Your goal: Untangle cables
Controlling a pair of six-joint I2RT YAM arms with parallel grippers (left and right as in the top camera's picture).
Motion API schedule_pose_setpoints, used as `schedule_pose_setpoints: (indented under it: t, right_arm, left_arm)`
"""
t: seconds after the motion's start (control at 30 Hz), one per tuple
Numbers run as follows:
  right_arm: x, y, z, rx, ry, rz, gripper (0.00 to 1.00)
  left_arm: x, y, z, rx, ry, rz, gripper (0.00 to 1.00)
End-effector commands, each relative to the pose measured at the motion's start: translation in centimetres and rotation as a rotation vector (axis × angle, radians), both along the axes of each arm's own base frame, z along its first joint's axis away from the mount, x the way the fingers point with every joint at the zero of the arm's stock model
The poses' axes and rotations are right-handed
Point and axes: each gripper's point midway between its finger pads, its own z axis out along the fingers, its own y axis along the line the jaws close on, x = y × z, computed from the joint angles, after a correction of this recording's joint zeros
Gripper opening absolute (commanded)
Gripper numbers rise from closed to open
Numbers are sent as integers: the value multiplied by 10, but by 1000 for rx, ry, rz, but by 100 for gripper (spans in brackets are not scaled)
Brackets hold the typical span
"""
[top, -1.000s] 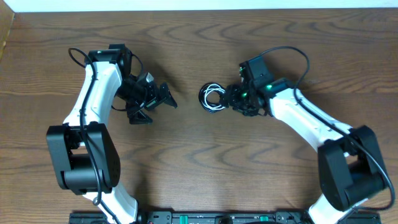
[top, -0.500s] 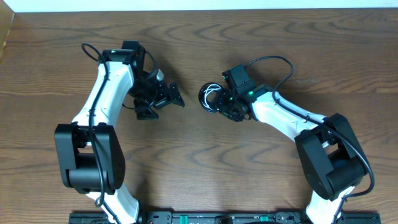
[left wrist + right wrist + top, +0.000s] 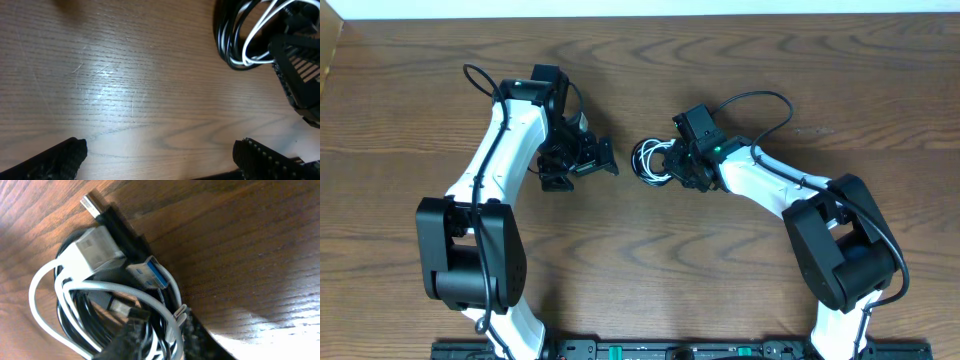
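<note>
Cables [image 3: 75,305] — one white, the rest black — lie coiled in a tight bundle on the wooden desk [image 3: 740,270], near the middle of the overhead frame. Right gripper [image 3: 160,342] is narrowed onto the bundle's lower edge, with a white strand running between its blurred fingertips, which the bottom of the wrist view cuts off. On top show a white USB plug [image 3: 97,247], a blue-tongued plug [image 3: 150,275] and a black plug [image 3: 92,204] with a bare metal tip. How the black cords cross underneath is hard to make out. Left gripper [image 3: 160,160] stands wide open just left of the bundle, not touching it — only its two fingertips show in its own view.
</note>
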Motion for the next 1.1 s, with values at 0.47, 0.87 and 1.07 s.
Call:
schedule_pose_setpoints:
  t: [0.47,0.87,1.07]
  right_arm:
    - [8,-4,80,327,-77,246,2]
    - [0,-2,152,537,-205,403,5]
    - [9,-45,101,179,-167,274,20]
  left_arm:
    - [-1,-24,12,-134,55,74,99]
    - [2,-38,20,-229,49,77,99]
    - [3,-37,19,-217,44,76,99]
